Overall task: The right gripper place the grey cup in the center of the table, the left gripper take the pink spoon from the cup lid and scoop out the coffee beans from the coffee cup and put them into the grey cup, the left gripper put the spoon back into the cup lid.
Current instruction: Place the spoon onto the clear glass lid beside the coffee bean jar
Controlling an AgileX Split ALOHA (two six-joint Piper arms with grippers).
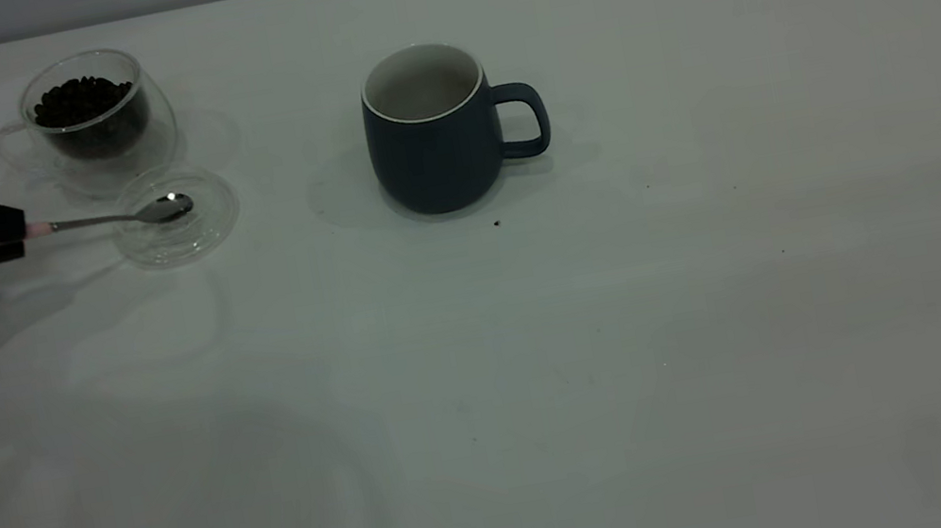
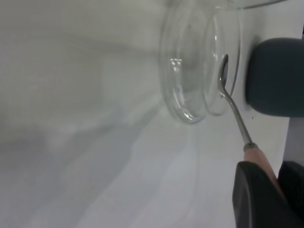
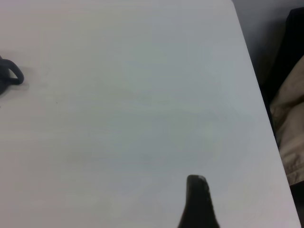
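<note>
We find the left gripper (image 1: 24, 235) at the far left of the table (image 1: 726, 307), its jaws clamped on the pale handle end of the pink spoon (image 1: 128, 214). The spoon lies nearly level, long axis running from the jaws out toward the table's middle; its bowl sits over the cup lid (image 1: 175, 214), and we cannot tell whether it touches the glass or hangs just above. In the left wrist view the pink spoon (image 2: 235, 111) shows the same: neck sloping down from the gripper, bowl edge against the cup lid (image 2: 190, 71).

The relation that matters: the coffee cup (image 1: 95, 121), with the coffee beans (image 1: 82, 100) heaped inside, stands just behind the lid, off to one side of the spoon's axis, not ahead of it. We judge the next move wants the spoon lowered onto the lid, then let go.

The grey cup (image 1: 434, 131) stands upright near the centre, well apart, handle pointing away from the left arm; it looks empty.

Right gripper (image 3: 197, 202): out of the exterior view, only one finger showing in its wrist view; we cannot tell its state
</note>
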